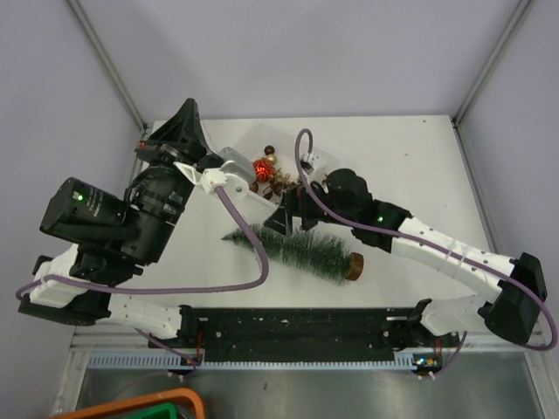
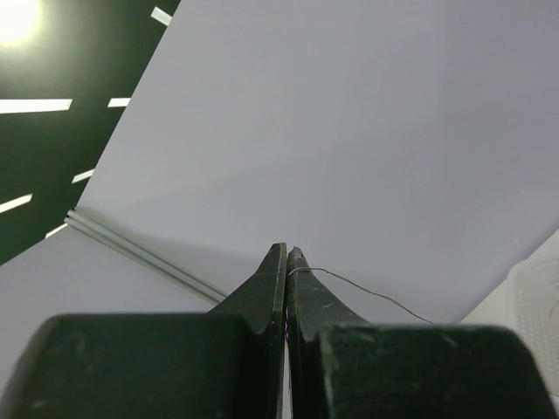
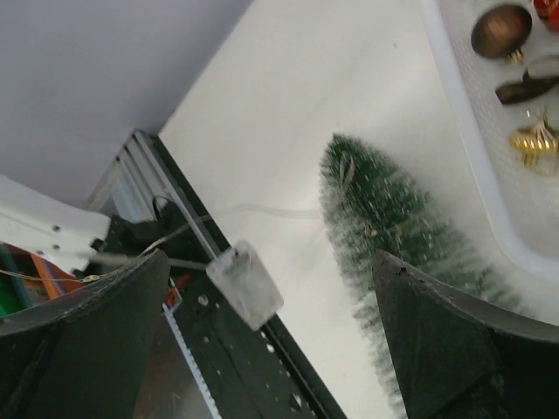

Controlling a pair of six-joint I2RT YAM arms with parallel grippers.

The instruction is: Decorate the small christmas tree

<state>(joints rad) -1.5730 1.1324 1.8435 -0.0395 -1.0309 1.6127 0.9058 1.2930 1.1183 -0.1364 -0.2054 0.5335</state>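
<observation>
The small christmas tree (image 1: 293,249) lies on its side on the table, wooden disc base (image 1: 354,265) to the right; its frosted tip (image 3: 384,209) shows in the right wrist view. My right gripper (image 1: 288,220) is well above the tree, open (image 3: 271,257). A small clear plastic box (image 3: 244,284) hangs on a thin wire beyond its spread fingers, touching neither. My left gripper (image 1: 187,112) is raised high at the back left, pointing at the wall. It is shut (image 2: 286,253), and a thin wire (image 2: 362,290) trails out of its tips to the right.
A white tray (image 1: 229,157) behind the tree holds a red bauble (image 1: 262,167), a brown bauble (image 3: 500,30), a gold ornament (image 3: 533,140) and pinecones. The black rail (image 1: 288,325) runs along the near table edge. An orange-rimmed bin (image 1: 140,406) sits below it.
</observation>
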